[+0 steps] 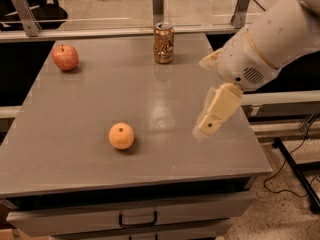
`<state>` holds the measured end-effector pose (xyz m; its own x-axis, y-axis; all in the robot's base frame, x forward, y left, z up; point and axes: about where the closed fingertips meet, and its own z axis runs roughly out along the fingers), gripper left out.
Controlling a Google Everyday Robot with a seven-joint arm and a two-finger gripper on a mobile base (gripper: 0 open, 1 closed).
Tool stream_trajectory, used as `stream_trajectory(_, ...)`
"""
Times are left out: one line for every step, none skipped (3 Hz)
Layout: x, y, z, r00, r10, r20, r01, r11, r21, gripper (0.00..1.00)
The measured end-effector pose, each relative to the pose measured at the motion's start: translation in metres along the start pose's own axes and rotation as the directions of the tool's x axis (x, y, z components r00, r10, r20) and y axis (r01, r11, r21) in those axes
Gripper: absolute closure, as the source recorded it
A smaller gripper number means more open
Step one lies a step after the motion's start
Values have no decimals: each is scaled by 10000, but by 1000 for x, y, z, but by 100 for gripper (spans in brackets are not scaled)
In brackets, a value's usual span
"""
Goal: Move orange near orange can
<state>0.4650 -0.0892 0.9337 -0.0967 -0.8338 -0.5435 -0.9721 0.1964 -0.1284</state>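
The orange lies on the grey table, front and left of centre. The orange can stands upright near the table's back edge, right of centre. My gripper hangs from the white arm over the table's right side. It is above the surface, to the right of the orange and well apart from it, and in front of the can. It holds nothing that I can see.
A reddish apple sits at the back left of the table. A rail with metal posts runs behind the table. Drawers with a handle are below the front edge. Cables lie on the floor at right.
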Motion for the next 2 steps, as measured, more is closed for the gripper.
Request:
stream_trajectory(-49, 19, 41, 9937, 106, 1119, -8, 9962, -874, 0)
stream_trajectory(-50, 19, 41, 9936, 101, 1122, -2, 9961, -880, 0)
